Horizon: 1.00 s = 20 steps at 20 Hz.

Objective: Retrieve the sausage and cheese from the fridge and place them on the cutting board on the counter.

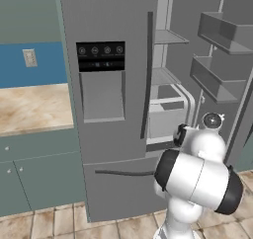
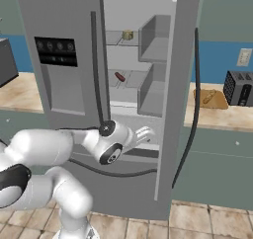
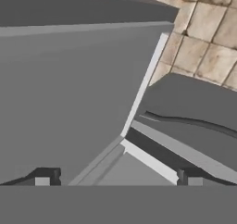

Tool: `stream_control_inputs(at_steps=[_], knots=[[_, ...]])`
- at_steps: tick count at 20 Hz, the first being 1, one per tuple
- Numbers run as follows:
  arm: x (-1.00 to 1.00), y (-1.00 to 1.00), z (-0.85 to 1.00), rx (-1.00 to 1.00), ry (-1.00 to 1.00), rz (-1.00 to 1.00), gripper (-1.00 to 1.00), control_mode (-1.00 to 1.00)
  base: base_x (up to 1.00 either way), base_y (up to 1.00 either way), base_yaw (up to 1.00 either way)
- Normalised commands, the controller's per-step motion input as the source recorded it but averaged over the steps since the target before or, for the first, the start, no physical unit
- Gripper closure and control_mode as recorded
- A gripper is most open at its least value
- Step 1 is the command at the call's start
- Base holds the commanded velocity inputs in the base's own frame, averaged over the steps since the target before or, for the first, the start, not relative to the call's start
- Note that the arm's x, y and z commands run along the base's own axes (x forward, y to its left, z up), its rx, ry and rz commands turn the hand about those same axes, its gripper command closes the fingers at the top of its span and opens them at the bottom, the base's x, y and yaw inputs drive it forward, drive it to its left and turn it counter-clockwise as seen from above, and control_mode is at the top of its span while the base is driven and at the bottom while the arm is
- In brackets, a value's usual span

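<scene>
The fridge [image 2: 64, 99] stands with its right door [image 2: 183, 85] swung open. Inside, the dark red sausage [image 2: 119, 76] lies on the middle shelf and the small tan cheese [image 2: 127, 34] sits on the shelf above. My gripper [image 2: 147, 133] hangs low at the fridge opening, below both, level with the drawer front. In the hand view its fingertips [image 3: 45, 177] stand wide apart with nothing between them, looking down along the fridge's lower front to the floor tiles. The orange-brown cutting board [image 2: 210, 99] lies on the counter [image 2: 217, 115] right of the fridge.
A black-and-silver toaster [image 2: 240, 88] stands beside the board. The open door with its bins [image 1: 217, 55] is to my right, and its long dark handle [image 2: 193, 99] hangs between fridge and counter. More counter [image 1: 32, 107] lies left of the fridge.
</scene>
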Motion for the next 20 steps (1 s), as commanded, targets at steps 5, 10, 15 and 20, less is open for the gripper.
stream_control_inputs(at_steps=[5,10,15,20], knots=[[-0.15,0.66,0.13,-0.01,0.06,0.19,-1.00,-1.00,0.00,0.00,0.00],[-0.04,0.63,0.22,-0.11,0.29,0.39,-1.00,-1.00,0.00,0.00,0.00],[-0.05,0.57,0.13,-0.16,0.22,0.52,-1.00,-1.00,0.00,0.00,0.00],[0.01,0.46,0.07,-0.19,-0.02,0.56,-1.00,-1.00,0.00,0.00,0.00]])
